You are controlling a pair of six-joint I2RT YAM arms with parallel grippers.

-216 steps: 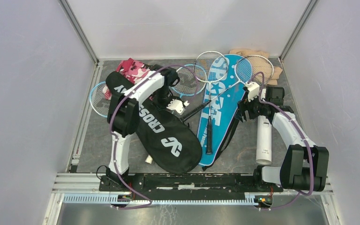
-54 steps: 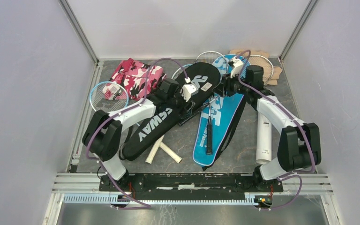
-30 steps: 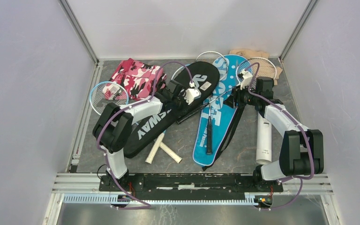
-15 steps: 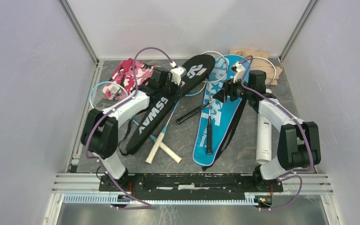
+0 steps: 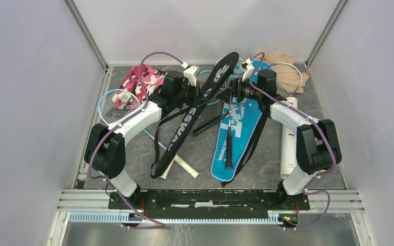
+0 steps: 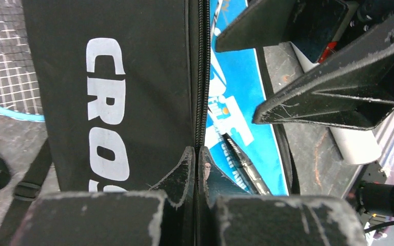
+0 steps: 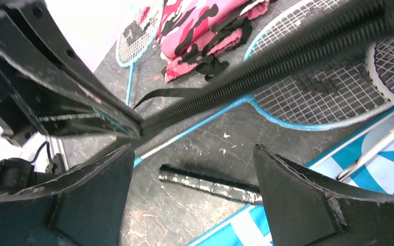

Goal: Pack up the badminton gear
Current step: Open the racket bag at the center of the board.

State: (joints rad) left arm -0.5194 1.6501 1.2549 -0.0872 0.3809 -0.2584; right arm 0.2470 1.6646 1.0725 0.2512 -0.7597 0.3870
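Left end effector [image 6: 197, 154] pinches black cover [image 6: 133, 61] at zip edge; right end effector [image 7: 193, 151] gapes beside cover. Limp, light: grip seam.

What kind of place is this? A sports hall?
Probably a robot test booth: plain white walls, two robot arms bolted to a metal rail, one gripping a black CROSSWAY racket cover.

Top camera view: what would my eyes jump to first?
The long black CROSSWAY cover, turned up on its edge in the middle, pinched by the left gripper. The right gripper is open beside it. To its right, the bright blue SPORT cover lies flat with a racket on it.
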